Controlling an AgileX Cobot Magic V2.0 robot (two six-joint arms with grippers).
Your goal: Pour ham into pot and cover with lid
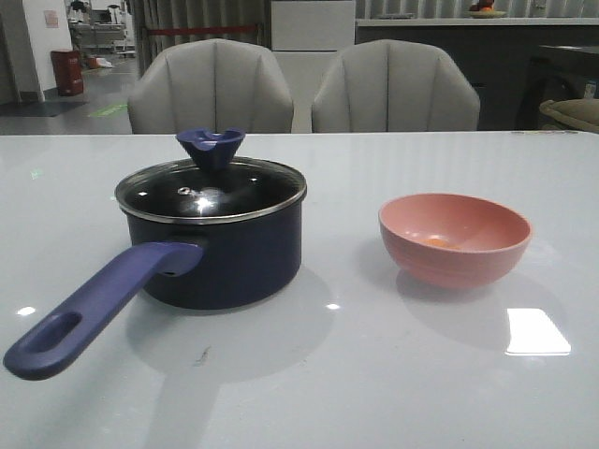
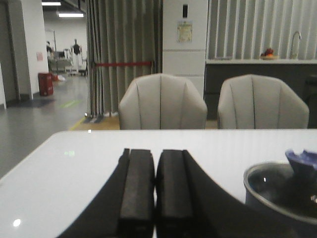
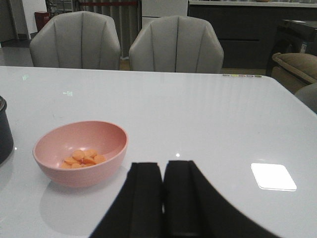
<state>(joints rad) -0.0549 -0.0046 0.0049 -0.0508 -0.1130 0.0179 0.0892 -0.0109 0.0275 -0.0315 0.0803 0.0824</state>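
Both grippers, left (image 2: 156, 198) and right (image 3: 163, 198), pressed together, empty; no legible writing on pot (image 1: 225, 253).

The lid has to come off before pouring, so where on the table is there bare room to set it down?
Bare table lies between the pot and pink bowl, in front of both, and behind them toward the chairs. The pot's handle crowds the front left.

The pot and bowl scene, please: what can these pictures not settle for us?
- Pot contents: front view, glare and dark reflections on the glass lid hide the inside.
- Ham piece count: right wrist view, pieces overlap in the pink bowl.
- Pot in both wrist views: cut off by an edge.
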